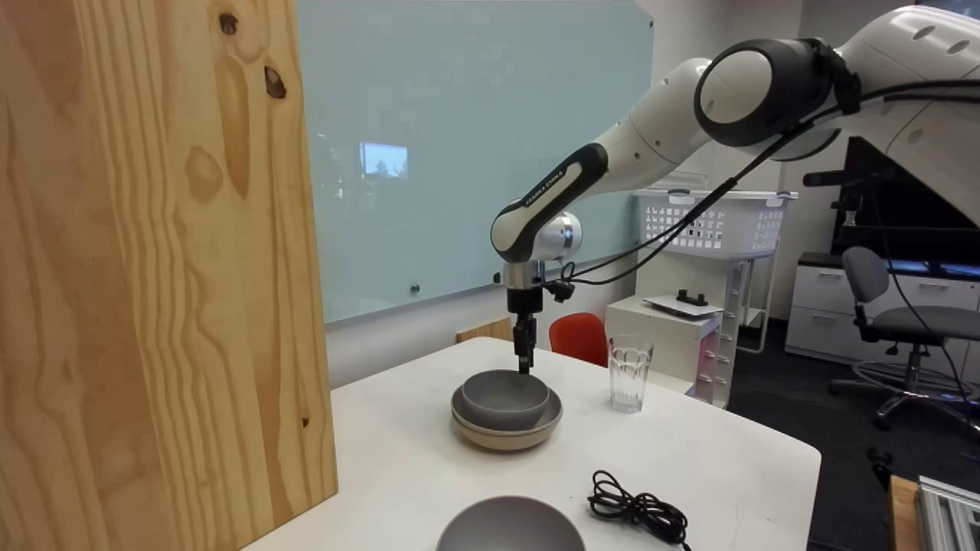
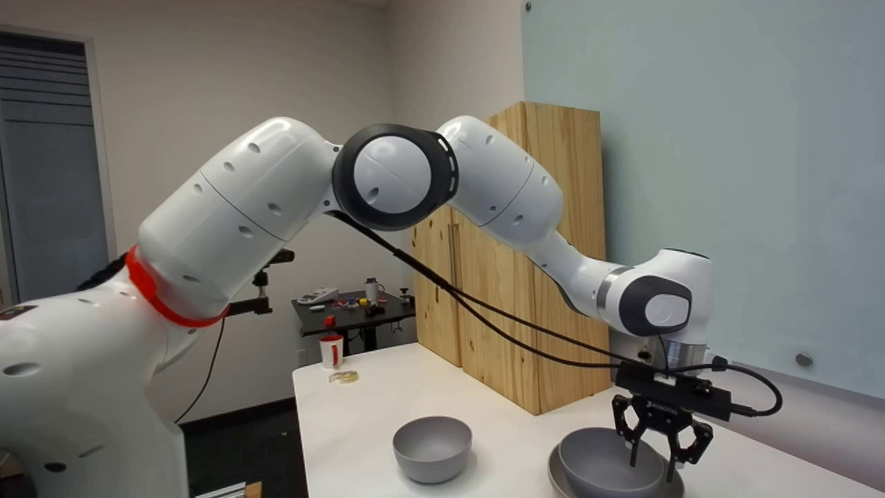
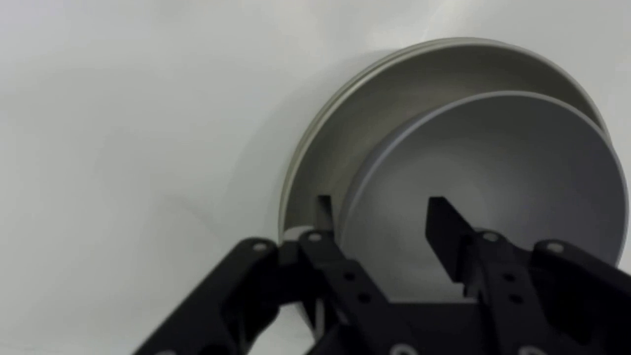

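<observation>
Bowl (image 3: 517,158) and dish (image 3: 365,118) stand nested on the white table (image 1: 720,444): we see the deep grey bowl sitting inside the wider, shallow dish, off to one side, so that in the wrist view its rim overlaps the dish's edge there and leaves a broad crescent of the dish bare opposite. The dish's edge looks doubled, and we cannot tell whether two are stacked. Within the bowl we see plain grey wall and floor, partly covered by the gripper (image 3: 380,198). A second bowl (image 2: 433,453), grey as well, stands upright and apart from the nested pair; its near wall hides its floor from us. An upright clear glass (image 1: 629,379) is near the dish, and a coiled black cable (image 1: 639,511) lies near the second bowl. By the table's far edge in an exterior view stands a white mug (image 2: 331,353) with a red handle, its contents hidden from us. The arm (image 2: 387,173) rises to a high bent elbow, then slopes down to the wrist, which points the gripper straight down over the nested pair. We find its fingers (image 3: 446,236) parted to a moderate width and gripping nothing: one is above the bowl's inside, the other just outside its rim, above the dish. Whether either tip touches the bowl, we cannot tell.
</observation>
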### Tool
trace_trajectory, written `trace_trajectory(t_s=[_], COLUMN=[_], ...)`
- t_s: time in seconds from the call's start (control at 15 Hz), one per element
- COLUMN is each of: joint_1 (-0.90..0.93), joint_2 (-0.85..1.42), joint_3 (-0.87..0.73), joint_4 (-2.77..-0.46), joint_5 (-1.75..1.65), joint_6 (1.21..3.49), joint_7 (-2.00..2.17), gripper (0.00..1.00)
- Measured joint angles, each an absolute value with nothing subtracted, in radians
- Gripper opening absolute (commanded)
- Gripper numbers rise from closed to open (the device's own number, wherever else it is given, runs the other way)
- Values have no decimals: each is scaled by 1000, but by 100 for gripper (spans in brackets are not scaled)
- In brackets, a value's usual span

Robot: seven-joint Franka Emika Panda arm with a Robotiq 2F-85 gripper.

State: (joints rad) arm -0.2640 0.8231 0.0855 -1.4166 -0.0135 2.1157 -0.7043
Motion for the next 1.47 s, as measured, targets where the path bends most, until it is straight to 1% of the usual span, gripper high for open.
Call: trace_trajectory(t_s=[0.07,0.13,0.2,0.47,0.53,0.6,0.67,0.73,1.07,1.13,1.2,1.27,1.47], joint_1=[-264,-264,-264,-264,-264,-264,-264,-263,-262,-262,-262,-262,-262], joint_2=[823,824,825,838,843,848,854,860,890,895,901,907,925], joint_3=[85,85,85,83,83,83,83,83,83,83,83,82,80], joint_4=[-1416,-1416,-1416,-1413,-1410,-1406,-1401,-1395,-1370,-1367,-1363,-1358,-1340], joint_5=[-14,-14,-13,-13,-13,-13,-13,-13,-13,-13,-13,-13,-13], joint_6=[2124,2133,2143,2184,2190,2192,2192,2192,2187,2187,2185,2183,2168], joint_7=[-704,-704,-704,-699,-698,-697,-697,-696,-689,-688,-686,-684,-678], gripper=[92,98,100,100,75,75,68,58,20,12,5,1,0])
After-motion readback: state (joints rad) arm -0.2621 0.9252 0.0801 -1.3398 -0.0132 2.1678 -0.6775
